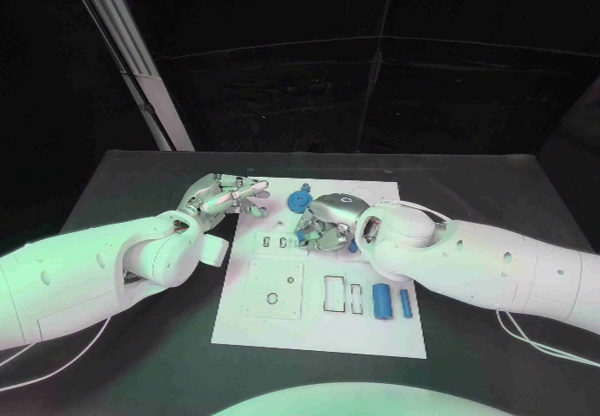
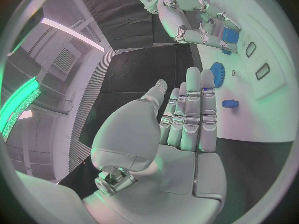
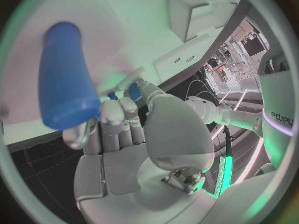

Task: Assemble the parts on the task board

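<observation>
In the left wrist view, a blue gear lies beyond the open-fingered left hand.

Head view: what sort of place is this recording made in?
Most likely a robotics lab test cell. A black table carries a white task board with cut-out slots and small blue parts, dark curtain walls stand behind it, and the left hand and right hand work over it.

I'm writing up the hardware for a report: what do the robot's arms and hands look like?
Both arms are bulky, smooth white shells with rounded joint housings and small dark dots. The left hand and right hand are silver metal with many jointed fingers and pale pads on the palm and fingers. Thin white cables run along the right arm and trail on the table beside both arms.
</observation>
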Available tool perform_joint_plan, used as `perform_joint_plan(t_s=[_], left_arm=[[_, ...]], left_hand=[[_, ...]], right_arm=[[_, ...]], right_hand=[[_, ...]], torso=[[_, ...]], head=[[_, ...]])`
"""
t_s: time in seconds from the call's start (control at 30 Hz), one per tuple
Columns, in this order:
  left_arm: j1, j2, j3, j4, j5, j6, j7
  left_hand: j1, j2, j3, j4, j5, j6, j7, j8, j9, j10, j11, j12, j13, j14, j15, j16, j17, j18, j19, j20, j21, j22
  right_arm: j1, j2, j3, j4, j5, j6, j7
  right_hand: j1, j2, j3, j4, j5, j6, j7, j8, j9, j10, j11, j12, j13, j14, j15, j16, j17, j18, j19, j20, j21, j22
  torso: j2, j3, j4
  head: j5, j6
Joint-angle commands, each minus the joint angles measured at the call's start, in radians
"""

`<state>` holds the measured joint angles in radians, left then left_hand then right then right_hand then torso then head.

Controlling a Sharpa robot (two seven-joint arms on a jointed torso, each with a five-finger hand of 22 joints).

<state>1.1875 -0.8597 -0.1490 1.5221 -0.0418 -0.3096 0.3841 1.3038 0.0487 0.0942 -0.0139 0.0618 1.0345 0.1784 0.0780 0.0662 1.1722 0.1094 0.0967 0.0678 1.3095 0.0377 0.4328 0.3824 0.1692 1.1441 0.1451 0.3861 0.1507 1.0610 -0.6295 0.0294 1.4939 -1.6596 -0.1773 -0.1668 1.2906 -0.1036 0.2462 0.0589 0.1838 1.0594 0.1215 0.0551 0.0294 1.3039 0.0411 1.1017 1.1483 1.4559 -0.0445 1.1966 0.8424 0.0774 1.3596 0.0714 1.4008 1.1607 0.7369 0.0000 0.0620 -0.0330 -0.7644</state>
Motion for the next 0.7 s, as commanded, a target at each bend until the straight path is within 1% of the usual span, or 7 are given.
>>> perform_joint_plan(t_s=[0.03, 0.4, 0.7], left_arm=[[0.001, 0.001, 0.001, 0.001, -0.004, 0.009, -0.011], [0.001, 0.001, 0.001, 0.0, -0.004, 0.009, -0.011], [0.001, 0.001, 0.001, 0.0, -0.004, 0.009, -0.012]], left_hand=[[-0.006, -0.001, 0.006, -0.001, -0.002, 0.002, 0.003, -0.005, -0.001, -0.001, 0.004, -0.007, -0.002, -0.008, 0.002, 0.006, 0.001, 0.011, -0.003, 0.001, 0.004, 0.001], [-0.008, -0.001, 0.007, -0.002, -0.002, 0.001, 0.004, -0.006, -0.001, -0.003, 0.005, -0.009, -0.002, -0.01, 0.003, 0.008, 0.003, 0.011, -0.004, 0.001, 0.005, 0.002], [-0.008, -0.001, 0.007, -0.002, -0.002, 0.001, 0.004, -0.006, -0.001, -0.003, 0.005, -0.009, -0.002, -0.01, 0.003, 0.008, 0.003, 0.011, -0.004, 0.001, 0.005, 0.002]], right_arm=[[-0.025, -0.008, -0.024, -0.021, -0.017, 0.144, -0.058], [-0.025, -0.008, -0.024, -0.021, -0.017, 0.145, -0.059], [-0.025, -0.008, -0.024, -0.018, -0.016, 0.136, -0.054]], right_hand=[[-0.001, -0.011, -0.007, 0.001, -0.004, -0.003, 0.007, 0.03, 0.035, -0.01, -0.001, -0.008, -0.003, 0.001, 0.008, -0.008, -0.003, 0.006, -0.007, 0.001, -0.006, -0.004], [-0.005, -0.018, -0.013, 0.003, -0.005, -0.015, 0.01, 0.025, 0.035, -0.019, 0.002, -0.016, -0.011, -0.002, 0.011, -0.013, -0.01, 0.008, -0.013, 0.003, -0.011, -0.014], [-0.008, -0.025, -0.02, 0.005, -0.004, -0.024, 0.012, 0.021, 0.035, -0.022, 0.005, -0.017, -0.012, -0.003, 0.013, -0.013, -0.01, 0.008, -0.013, 0.005, -0.012, -0.014]], torso=[[0.0, 0.0002, 0.0004], [-0.001, 0.0003, 0.0003], [-0.001, 0.0007, 0.0002]], head=[[-0.001, -0.001], [-0.001, -0.001], [-0.001, -0.002]])
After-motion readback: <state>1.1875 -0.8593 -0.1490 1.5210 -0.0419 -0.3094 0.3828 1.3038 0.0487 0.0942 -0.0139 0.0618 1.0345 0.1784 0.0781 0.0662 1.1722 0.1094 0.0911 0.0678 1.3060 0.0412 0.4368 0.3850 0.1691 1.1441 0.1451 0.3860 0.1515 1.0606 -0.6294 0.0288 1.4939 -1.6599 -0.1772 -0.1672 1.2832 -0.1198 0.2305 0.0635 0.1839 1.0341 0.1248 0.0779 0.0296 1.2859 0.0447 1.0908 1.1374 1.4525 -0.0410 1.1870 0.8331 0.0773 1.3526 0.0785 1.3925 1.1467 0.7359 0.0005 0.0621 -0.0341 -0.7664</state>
